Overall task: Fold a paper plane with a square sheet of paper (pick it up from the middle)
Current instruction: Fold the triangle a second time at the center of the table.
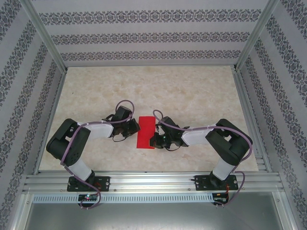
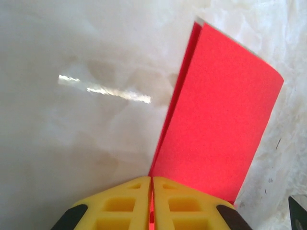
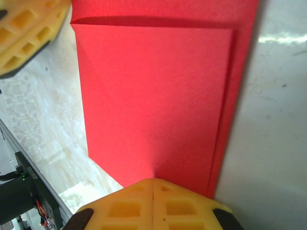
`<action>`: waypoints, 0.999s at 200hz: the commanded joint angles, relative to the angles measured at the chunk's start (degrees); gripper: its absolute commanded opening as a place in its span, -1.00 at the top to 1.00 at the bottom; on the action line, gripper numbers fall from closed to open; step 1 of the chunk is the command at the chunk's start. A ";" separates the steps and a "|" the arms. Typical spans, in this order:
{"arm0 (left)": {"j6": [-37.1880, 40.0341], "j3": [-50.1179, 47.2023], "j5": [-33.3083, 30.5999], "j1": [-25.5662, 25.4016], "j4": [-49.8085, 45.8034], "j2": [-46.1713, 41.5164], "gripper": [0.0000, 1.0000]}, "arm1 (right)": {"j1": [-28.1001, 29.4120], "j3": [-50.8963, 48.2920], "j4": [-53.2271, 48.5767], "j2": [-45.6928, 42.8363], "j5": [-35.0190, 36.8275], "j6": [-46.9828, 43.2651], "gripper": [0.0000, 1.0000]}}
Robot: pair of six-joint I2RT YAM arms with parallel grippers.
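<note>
The red square sheet of paper (image 1: 146,132) lies on the table between both arms, folded over into a narrow rectangle of two layers. My left gripper (image 1: 135,128) is slightly open at its left edge. In the left wrist view the yellow fingertips (image 2: 152,178) sit at the sheet (image 2: 220,115), and red shows in the slit between them. My right gripper (image 1: 154,140) is shut on the near right part of the sheet. In the right wrist view the paper (image 3: 158,96) puckers at the closed tips (image 3: 152,180). The paper plane is not finished yet.
The marbled tabletop (image 1: 192,91) spreads behind the paper, with patterned walls on three sides. A metal rail (image 1: 153,182) runs along the near edge by the arm bases. The left gripper's yellow fingers (image 3: 24,33) show at the right wrist view's top left.
</note>
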 commanded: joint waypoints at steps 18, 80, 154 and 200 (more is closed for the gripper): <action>6.29 4.28 1.41 1.39 -5.24 -3.13 0.73 | -0.78 -1.56 -8.10 1.18 0.84 -1.90 0.87; 4.32 3.97 7.42 -2.61 -2.28 -8.10 0.72 | -0.60 -2.13 -6.99 -0.23 2.69 -0.21 0.87; -2.14 1.91 9.84 -7.25 9.88 0.95 0.76 | -0.51 -2.21 -7.21 0.27 2.49 -0.18 0.86; -1.98 0.26 9.84 -7.36 11.21 1.29 0.78 | -0.43 -2.00 -5.82 1.93 2.56 -0.20 0.86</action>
